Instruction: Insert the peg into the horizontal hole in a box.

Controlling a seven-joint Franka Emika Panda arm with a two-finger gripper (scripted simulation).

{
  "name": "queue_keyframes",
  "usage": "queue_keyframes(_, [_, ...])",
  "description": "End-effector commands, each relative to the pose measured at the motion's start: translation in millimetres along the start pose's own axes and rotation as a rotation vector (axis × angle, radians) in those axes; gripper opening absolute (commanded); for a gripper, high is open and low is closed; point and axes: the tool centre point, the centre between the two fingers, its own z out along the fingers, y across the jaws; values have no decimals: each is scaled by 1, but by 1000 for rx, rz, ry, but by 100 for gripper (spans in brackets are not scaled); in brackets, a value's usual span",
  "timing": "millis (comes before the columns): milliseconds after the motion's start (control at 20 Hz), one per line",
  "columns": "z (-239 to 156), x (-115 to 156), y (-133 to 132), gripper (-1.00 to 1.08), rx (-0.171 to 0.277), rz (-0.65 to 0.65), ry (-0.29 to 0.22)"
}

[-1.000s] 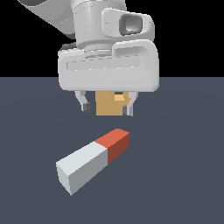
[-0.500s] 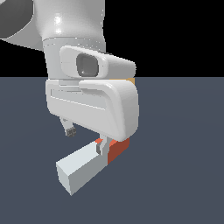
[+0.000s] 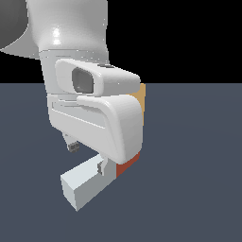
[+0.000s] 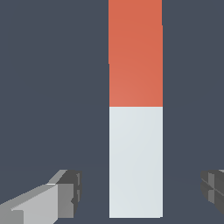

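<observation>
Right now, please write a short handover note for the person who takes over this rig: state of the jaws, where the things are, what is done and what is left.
Gripper: jaws open, one finger on each side of the peg, gaps on both sides, not touching it.
Peg: lies flat on the floor, not lifted. The fingers straddle its pale grey part; the red-orange end points away from them.
Box: behind the arm in the exterior view, only a tan edge shows. The hole is hidden.
Done: gripper lined up over the peg.
Left: close on the peg, lift it, bring it to the box, insert it.

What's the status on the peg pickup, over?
Gripper open, straddling the peg's grey part. Peg flat, not gripped. Box mostly hidden behind arm.
</observation>
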Motion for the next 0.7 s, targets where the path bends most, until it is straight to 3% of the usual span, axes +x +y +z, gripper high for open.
queue_keyframes(0, [0, 0, 0, 100, 0, 0, 0])
queue_keyframes(650, [43, 0, -1, 100, 0, -2, 0])
